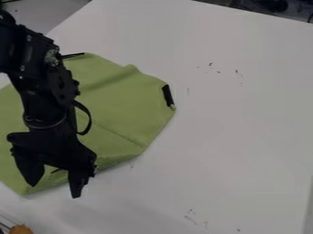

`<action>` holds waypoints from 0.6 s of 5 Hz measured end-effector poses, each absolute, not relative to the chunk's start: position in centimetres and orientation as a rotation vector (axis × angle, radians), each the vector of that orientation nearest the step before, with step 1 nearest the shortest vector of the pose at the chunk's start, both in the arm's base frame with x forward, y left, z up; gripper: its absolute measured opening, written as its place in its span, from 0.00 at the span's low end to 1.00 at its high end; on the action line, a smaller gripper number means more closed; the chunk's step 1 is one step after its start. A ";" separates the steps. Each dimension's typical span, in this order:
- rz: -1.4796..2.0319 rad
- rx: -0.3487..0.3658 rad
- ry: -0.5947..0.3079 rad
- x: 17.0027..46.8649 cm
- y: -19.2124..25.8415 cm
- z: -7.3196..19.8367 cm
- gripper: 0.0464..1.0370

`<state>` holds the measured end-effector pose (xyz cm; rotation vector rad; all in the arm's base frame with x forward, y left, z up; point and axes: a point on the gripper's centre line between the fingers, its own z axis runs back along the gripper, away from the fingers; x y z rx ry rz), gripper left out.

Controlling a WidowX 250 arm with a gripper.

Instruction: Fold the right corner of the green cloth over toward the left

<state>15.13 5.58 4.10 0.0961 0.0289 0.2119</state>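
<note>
Hand (54, 190) was wide, by the lower edge of the green cloth (125, 109); I saw its bulk lying up-right.

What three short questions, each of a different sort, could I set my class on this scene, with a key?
1. Multiple choice: What colour is the cloth on the pale table?
A) Red
B) Green
C) Blue

2. True or false: The gripper has its two fingers spread apart.

3. Fill in the missing word: In the picture, a small black piece lies at the ____ edge of the cloth.

Key: 1. B; 2. True; 3. right
</note>
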 end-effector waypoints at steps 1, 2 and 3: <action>0.221 0.095 0.039 15.0 5.6 4.0 0.96; 0.170 0.124 0.048 17.4 4.4 5.3 0.96; 0.088 0.171 -0.001 20.6 3.0 6.8 0.96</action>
